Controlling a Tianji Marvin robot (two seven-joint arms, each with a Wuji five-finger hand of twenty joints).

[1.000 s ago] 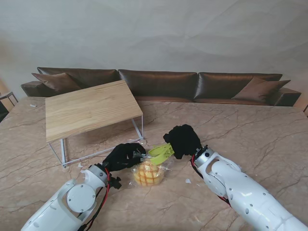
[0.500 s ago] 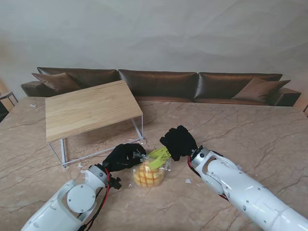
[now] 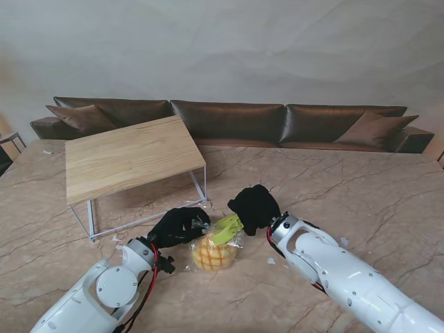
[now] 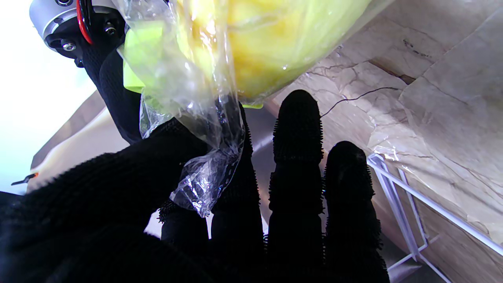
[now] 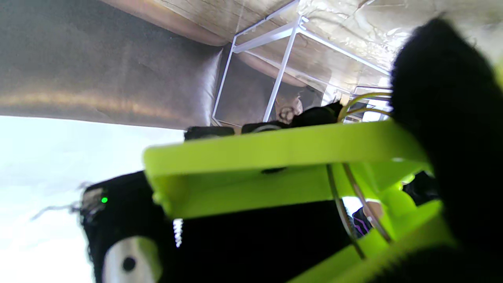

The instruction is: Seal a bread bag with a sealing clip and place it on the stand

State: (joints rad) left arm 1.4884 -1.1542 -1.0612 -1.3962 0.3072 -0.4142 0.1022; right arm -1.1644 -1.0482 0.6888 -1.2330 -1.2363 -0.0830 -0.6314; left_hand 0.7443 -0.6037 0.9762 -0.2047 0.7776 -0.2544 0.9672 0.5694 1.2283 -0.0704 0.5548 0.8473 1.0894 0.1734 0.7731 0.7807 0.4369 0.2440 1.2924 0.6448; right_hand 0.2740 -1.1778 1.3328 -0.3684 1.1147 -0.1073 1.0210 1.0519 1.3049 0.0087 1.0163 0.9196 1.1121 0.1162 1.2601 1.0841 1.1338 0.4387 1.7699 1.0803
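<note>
A clear bread bag [image 3: 215, 251] with a yellow bun inside lies on the marble table between both hands. My left hand [image 3: 179, 225], in a black glove, is shut on the bag's twisted neck [image 4: 204, 157]. My right hand [image 3: 254, 204] is shut on a lime-green sealing clip [image 3: 227, 228], which reaches toward the bag's neck just above the bun. In the right wrist view the clip [image 5: 275, 173] fills the frame with its jaws spread apart. The wooden stand [image 3: 128, 158] with white wire legs is on the left, farther from me.
A dark brown sofa [image 3: 229, 119] runs along the table's far edge. The stand's white wire legs [image 3: 90, 220] reach the table behind my left hand, one well to its left and one behind its fingertips. Small white scraps [image 3: 271, 261] lie on the marble near the bag.
My right hand has moved left and nearer to me, bringing the green clip from beside the bag to over its neck. The left hand and bag have stayed put.
</note>
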